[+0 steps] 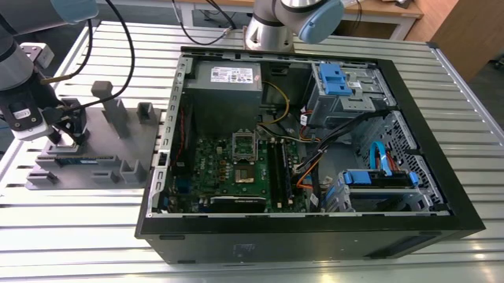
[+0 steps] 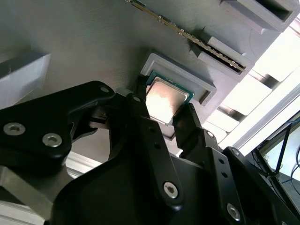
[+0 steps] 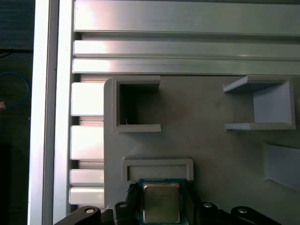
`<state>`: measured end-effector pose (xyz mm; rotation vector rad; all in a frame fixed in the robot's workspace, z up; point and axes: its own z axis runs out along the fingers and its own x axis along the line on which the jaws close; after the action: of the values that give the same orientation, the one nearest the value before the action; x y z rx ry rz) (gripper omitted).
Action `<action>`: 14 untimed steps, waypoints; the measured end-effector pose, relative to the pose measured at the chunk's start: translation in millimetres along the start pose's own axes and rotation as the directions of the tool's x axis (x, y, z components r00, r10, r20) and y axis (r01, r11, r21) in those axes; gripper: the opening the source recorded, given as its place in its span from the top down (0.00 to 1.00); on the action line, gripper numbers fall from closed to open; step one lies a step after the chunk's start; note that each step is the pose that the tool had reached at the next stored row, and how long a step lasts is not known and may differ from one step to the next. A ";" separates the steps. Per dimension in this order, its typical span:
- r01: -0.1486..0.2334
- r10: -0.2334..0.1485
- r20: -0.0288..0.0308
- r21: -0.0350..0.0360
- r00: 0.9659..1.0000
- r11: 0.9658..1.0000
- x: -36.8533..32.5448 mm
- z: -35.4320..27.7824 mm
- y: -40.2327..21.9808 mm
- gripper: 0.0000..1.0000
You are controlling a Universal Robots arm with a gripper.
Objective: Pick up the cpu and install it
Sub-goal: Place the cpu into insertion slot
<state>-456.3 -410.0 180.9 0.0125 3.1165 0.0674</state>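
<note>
Cpu (image 3: 161, 202) sits flat in its shallow pocket (image 3: 157, 162) on the grey fixture plate (image 1: 138, 150), metal top up, seen in both wrist views. Your jaws stand narrow, one on each side of the chip, hard by its edges; you cannot tell whether they pinch it. Memory stick (image 2: 164, 22) rests in holders near the pocket. In the exterior view your arm (image 1: 20, 76) hangs over the plate at that view's left; the plate lies just beside the open computer case (image 1: 315, 244) on the tabletop (image 1: 79, 224).
</note>
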 end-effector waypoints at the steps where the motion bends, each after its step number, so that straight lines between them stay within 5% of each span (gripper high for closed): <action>1: 0.000 0.000 0.000 0.000 1.000 1.000 0.0 0.0 0.0 0.53; 14: 0.000 0.000 0.000 0.000 1.000 1.000 0.1 -2.8 0.2 0.53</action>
<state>-456.5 -410.0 183.7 0.0126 3.1164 0.0676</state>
